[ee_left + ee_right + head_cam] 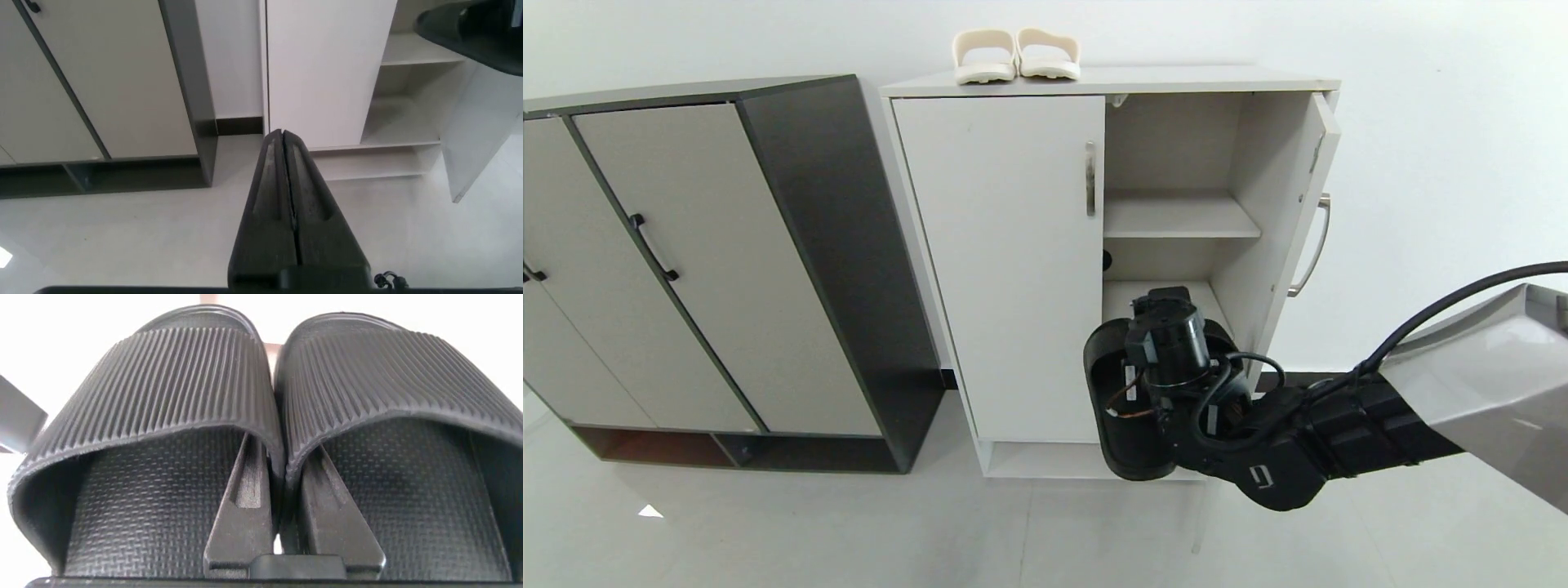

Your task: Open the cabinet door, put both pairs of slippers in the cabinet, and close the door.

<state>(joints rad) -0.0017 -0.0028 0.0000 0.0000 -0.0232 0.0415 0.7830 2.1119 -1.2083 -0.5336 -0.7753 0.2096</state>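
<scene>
The black slippers (pixel 1112 445) sit side by side in the right claw (pixel 280 469). The claw is clamped on their two inner walls, with one finger inside each slipper, so they hang as a pair. They are up in the air, just in front of the open side of the white cabinet (pixel 1176 79), near the lower shelf (pixel 1123 298). The right door (pixel 1278 220) is swung wide open and the left door (pixel 1001 269) is shut. The white slippers (pixel 1016 55) are on top of the cabinet, not yet put away. The left claw (pixel 283 140) is low and off to the side, with its fingers pressed together on nothing.

The job now looks like sliding the black pair onto a shelf. It would be best to go straight in between the shut door's edge and the open door without bumping either. The squeeze should hold until the soles rest flat on the shelf. The pair should go far enough back that the door can close.
</scene>
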